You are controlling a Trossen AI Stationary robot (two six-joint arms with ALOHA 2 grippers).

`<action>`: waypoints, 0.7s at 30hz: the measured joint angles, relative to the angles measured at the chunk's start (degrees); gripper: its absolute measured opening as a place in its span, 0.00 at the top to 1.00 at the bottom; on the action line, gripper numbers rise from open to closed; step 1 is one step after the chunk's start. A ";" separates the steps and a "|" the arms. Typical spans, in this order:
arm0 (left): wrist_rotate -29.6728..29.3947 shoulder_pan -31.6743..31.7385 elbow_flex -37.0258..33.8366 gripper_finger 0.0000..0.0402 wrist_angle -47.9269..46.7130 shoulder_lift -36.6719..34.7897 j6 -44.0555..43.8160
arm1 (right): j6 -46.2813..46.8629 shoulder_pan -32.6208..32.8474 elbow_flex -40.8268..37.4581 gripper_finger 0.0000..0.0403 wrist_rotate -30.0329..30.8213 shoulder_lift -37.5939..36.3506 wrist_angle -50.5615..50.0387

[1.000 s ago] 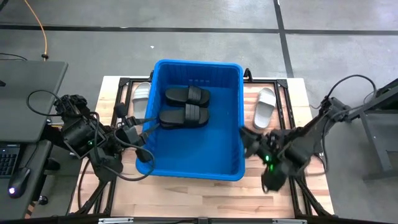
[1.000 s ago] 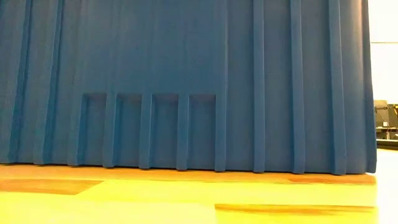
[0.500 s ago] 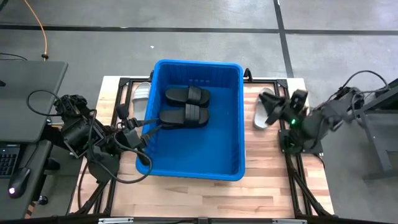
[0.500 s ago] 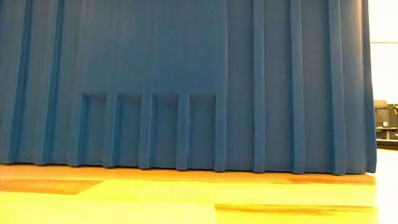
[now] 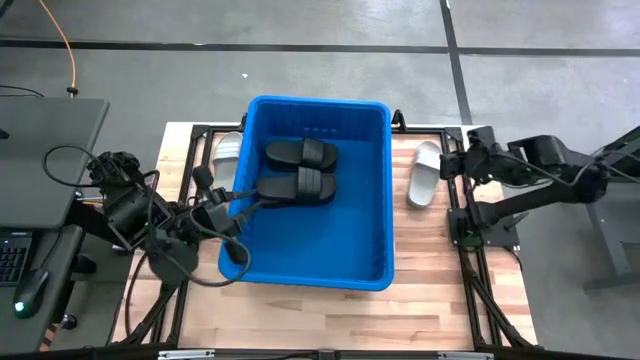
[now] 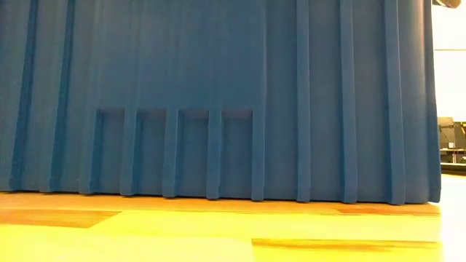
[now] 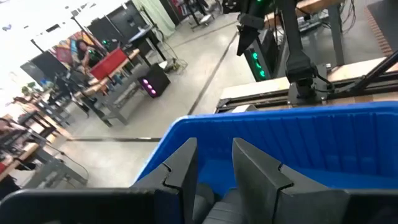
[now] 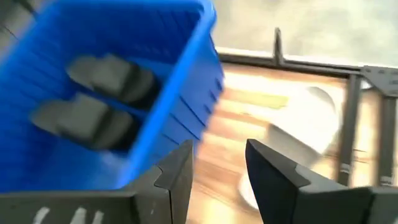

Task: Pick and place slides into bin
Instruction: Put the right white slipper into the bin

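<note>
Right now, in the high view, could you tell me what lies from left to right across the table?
Left gripper → pale slide beside the bin's left wall → blue bin holding two black slides → pale slide → right gripper.

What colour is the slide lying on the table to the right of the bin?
Pale grey-white slide; it shows best in the high view.

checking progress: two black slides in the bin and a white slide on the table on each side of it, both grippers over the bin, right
Not quite. Only the left gripper is over the bin; the high view shows the right gripper outside it, over the table beside the right white slide. The rest holds.
</note>
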 joint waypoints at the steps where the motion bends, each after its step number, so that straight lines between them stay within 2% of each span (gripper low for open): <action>1: 0.84 0.65 -0.02 0.77 0.02 0.00 -0.02 | -3.09 -1.76 0.00 0.66 -1.33 0.27 -0.43; 8: 6.65 4.60 -0.01 0.77 0.17 0.00 -0.52 | -20.35 -12.48 0.00 0.66 -5.97 3.17 -2.50; 14: 9.00 6.96 -0.01 0.77 0.22 0.00 -0.61 | -30.35 -20.09 -0.91 0.66 -8.41 6.70 -1.79; 18: 10.27 7.45 -0.02 0.77 0.19 0.00 -0.59 | -39.19 -25.27 -7.98 0.66 -14.64 5.51 2.06; 21: 10.29 7.43 -0.02 0.77 0.13 0.00 -0.55 | -41.62 -27.01 -14.63 0.66 -18.39 3.23 3.71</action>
